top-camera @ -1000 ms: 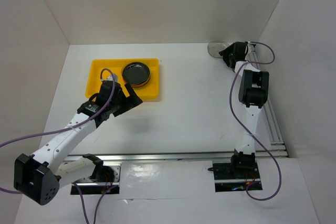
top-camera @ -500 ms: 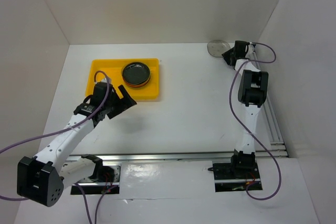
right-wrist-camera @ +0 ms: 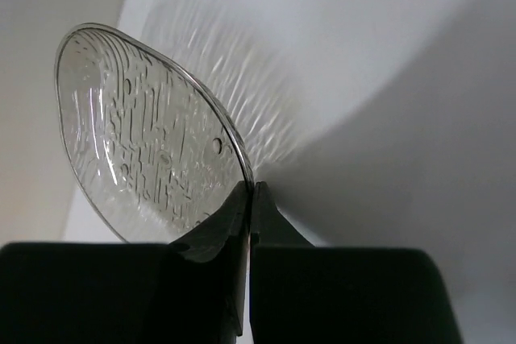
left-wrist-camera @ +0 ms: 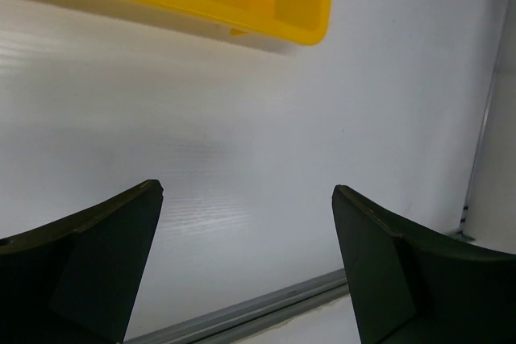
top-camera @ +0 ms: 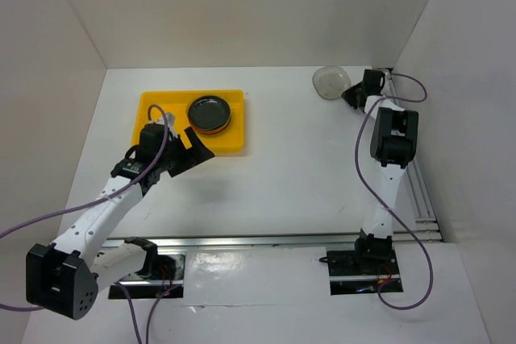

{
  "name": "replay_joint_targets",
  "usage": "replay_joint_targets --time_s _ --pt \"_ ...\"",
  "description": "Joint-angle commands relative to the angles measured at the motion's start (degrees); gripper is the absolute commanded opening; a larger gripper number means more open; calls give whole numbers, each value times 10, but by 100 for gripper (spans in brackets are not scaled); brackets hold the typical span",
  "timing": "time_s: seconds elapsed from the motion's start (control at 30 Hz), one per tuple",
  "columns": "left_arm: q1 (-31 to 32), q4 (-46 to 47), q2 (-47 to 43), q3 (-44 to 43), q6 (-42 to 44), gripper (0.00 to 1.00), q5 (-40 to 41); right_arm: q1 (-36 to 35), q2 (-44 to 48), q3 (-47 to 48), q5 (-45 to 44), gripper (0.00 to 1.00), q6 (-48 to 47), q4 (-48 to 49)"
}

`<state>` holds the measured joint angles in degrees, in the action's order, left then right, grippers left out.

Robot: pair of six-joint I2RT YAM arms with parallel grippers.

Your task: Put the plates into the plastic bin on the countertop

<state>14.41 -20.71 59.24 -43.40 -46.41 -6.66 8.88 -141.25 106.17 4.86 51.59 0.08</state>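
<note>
A yellow plastic bin (top-camera: 155, 113) sits at the back left of the white countertop (top-camera: 282, 159). In its right half rests a stack of plates with a glossy black one (top-camera: 210, 109) on top and an orange edge beneath. My left gripper (top-camera: 192, 151) hovers open just in front of the bin (left-wrist-camera: 298, 6), nothing between its fingers. At the back right, my right gripper (top-camera: 348, 95) is shut on the rim of a grey see-through plate (top-camera: 330, 80), which stands tilted off the countertop. The right wrist view shows the plate (right-wrist-camera: 149, 142) pinched by the fingertips (right-wrist-camera: 248, 199).
White walls close in the countertop on three sides; the right gripper works in the back right corner next to the wall. An aluminium rail (top-camera: 419, 191) runs along the right side and another (top-camera: 258, 241) along the front by the arm bases.
The right gripper closed on the grey plate's rim and tipped it up off the countertop. The left arm stayed just in front of the bin, still open.
</note>
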Motion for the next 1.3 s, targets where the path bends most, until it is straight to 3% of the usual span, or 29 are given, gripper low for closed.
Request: replay_joint_targets --time_s 0.0,0.23,0.4,0.67,0.93,1.1,1.27 --pt "24 99 17 -31 33 100 -76 -31 107 -148 -10 0 -85 -55" --pt "86 138 170 -192 102 100 -83 -125 270 -281 7 0 -262 -101" --pt "86 158 277 -270 129 98 -129 -174 358 -386 98 0 -312 -80" --pt "110 158 335 -276 136 90 -98 -210 491 -449 130 0 -323 -48" --pt "124 178 342 -255 123 84 -100 -210 513 -449 267 0 -300 -35" --pt "141 178 347 -255 111 50 -50 -215 535 -474 286 0 -280 -15" --pt "141 184 342 -250 105 32 -14 -227 558 -485 292 0 -273 -15"
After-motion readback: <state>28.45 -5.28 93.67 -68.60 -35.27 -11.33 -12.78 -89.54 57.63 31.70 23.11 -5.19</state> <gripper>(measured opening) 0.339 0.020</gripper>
